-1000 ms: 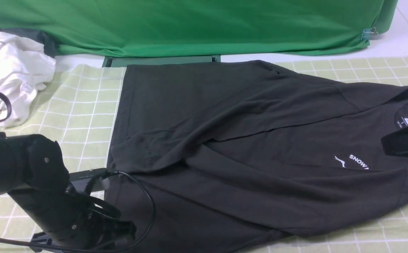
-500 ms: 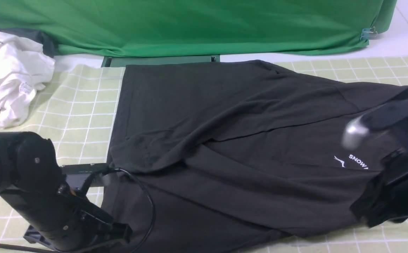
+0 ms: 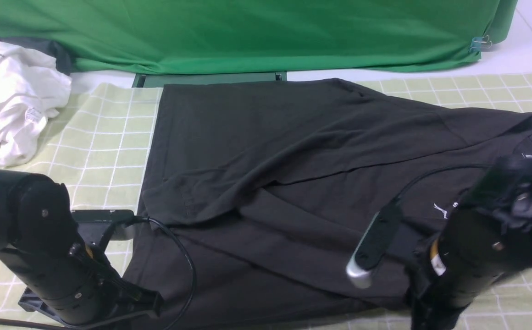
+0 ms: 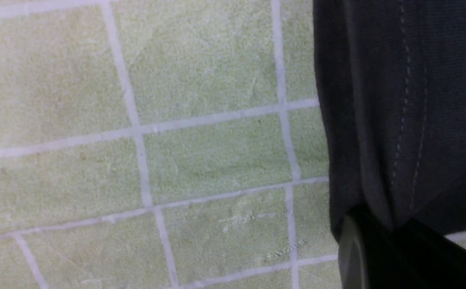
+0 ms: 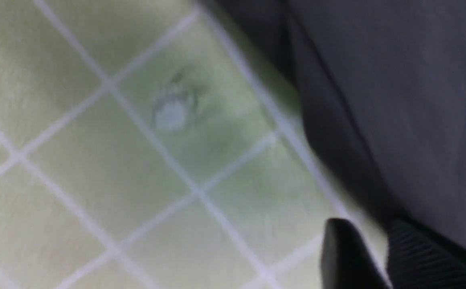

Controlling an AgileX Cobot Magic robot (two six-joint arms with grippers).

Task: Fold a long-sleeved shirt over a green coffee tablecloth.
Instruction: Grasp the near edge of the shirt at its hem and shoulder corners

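Pale checked tablecloth [image 4: 136, 160] lies beneath both sets of jaws. The left gripper [image 4: 381, 251] is clamped tight on the hem of the black shirt [image 3: 270, 183]. The right gripper [image 5: 377, 261] sits at the shirt's edge, too blurred to tell its jaws' state. Beyond both, the shirt spreads across the cloth, with a green backdrop [image 3: 247, 32] farthest.

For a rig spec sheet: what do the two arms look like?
Both are matte black with rounded, cylindrical housings and small screws. A black cable loops off the left arm; a second cable arcs to the right arm, which bears an orange-and-white label band and a black oblong module with a silver tip.
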